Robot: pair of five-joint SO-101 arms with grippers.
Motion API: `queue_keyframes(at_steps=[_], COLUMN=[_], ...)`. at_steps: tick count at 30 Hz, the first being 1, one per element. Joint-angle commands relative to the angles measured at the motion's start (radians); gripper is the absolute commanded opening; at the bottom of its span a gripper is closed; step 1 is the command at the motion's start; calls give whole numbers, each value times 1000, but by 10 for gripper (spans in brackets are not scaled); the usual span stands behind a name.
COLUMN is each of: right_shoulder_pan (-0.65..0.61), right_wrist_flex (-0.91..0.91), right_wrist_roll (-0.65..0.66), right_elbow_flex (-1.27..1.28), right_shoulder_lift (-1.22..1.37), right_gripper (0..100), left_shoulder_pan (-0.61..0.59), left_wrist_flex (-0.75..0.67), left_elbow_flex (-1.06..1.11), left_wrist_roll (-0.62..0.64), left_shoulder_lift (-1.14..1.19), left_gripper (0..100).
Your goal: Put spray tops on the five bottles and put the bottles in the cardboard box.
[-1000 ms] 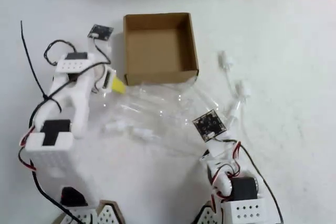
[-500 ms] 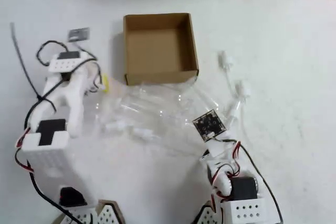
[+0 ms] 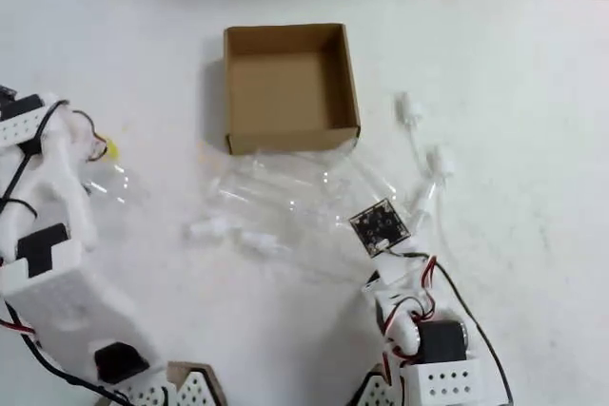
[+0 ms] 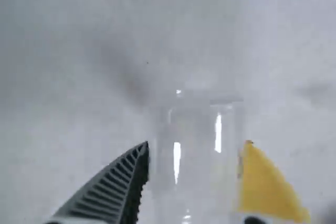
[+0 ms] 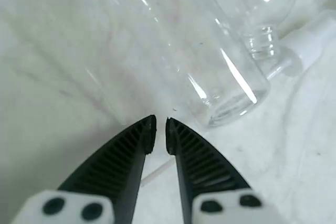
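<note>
The cardboard box [image 3: 290,138] has nothing in it, so no bottle has been put away yet. Most of the clear bottles [image 3: 285,187] lie on their sides in a heap just in front of the box, on the white table [image 3: 533,64]. I see no top on any bottle in the heap. The white spray tops [image 3: 433,164] lie loose on the table. Some are at one side of the heap, and two more are at its other side.

The held bottle [image 4: 197,119] is away from the rest. The left gripper [image 4: 195,148] has its grey finger on one side of it and its yellow finger on the other, and it looks squeezed tight on the bottle. From above, this gripper is at the left side of the table, well apart from the box. I cannot tell if that bottle touches the table.

The right gripper [image 5: 160,129] is pinched together with nothing in it. It sits close to the heap.

So the job looks like it is only just starting. All five tops need to go on, and then all five bottles need to go in the box.
</note>
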Motion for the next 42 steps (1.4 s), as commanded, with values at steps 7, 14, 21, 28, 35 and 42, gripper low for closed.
queue_keyframes(at_steps=[7,14,21,28,35,42], right_shoulder_pan=[5,5,5,5,5,5], right_wrist_flex=[1,1,1,1,1,1], right_wrist_roll=[9,9,9,9,9,9], right_elbow_flex=[9,9,9,9,9,9], right_shoulder_lift=[-4,-4,-4,-4,-4,-4], right_gripper=[17,17,17,16,16,16], left_shoulder_pan=[-12,-7,-5,-10,-85,-275], left_wrist_flex=[97,307,519,517,476,341], left_elbow_flex=[-20,-121,-404,-285,37,354], left_wrist_roll=[-170,-350,-523,-868,-1283,-1475], left_shoulder_lift=[-22,-24,-24,-139,-412,-664], left_gripper=[359,298,231,224,34,24])
